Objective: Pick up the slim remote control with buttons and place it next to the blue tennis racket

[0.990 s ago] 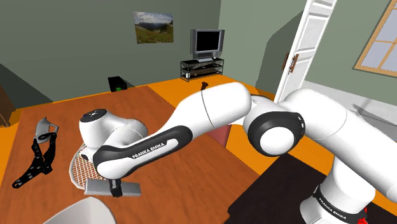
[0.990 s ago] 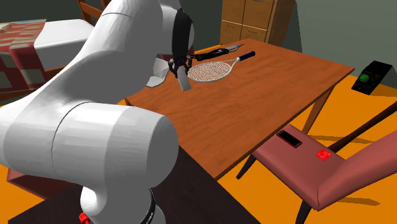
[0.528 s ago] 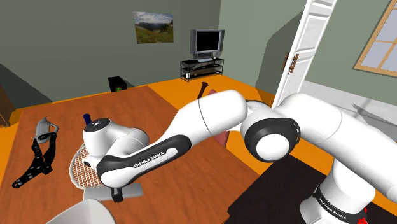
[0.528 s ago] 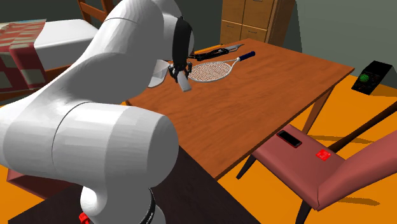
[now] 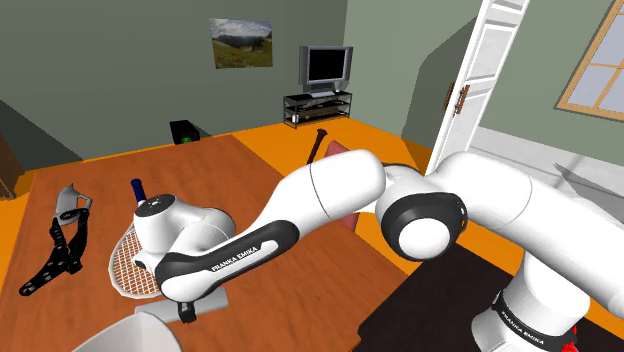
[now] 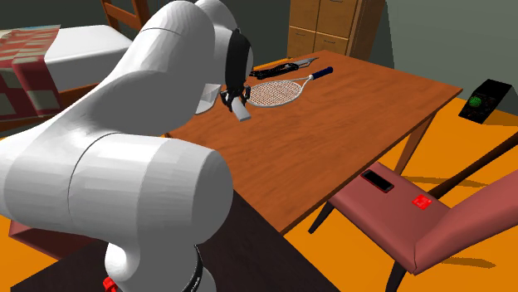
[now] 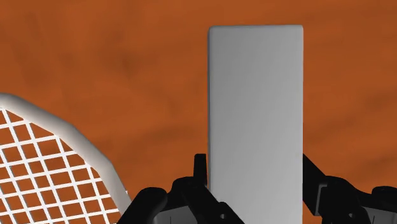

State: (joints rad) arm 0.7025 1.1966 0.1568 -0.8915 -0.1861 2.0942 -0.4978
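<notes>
grips a slim, plain grey rectangular remote control [image 7: 256,114] in the all-black two-finger gripper [image 7: 256,173], fingers pressed onto its two long edges, most of the slab jutting out beyond the tips. hangs low over the reddish-brown wooden table [image 7: 127,57], just beside the round strung head of the white-framed, blue-handled tennis racket [image 7: 76,137], with a strip of bare wood between the two. cannot tell whether the remote's far end touches the tabletop.
</notes>
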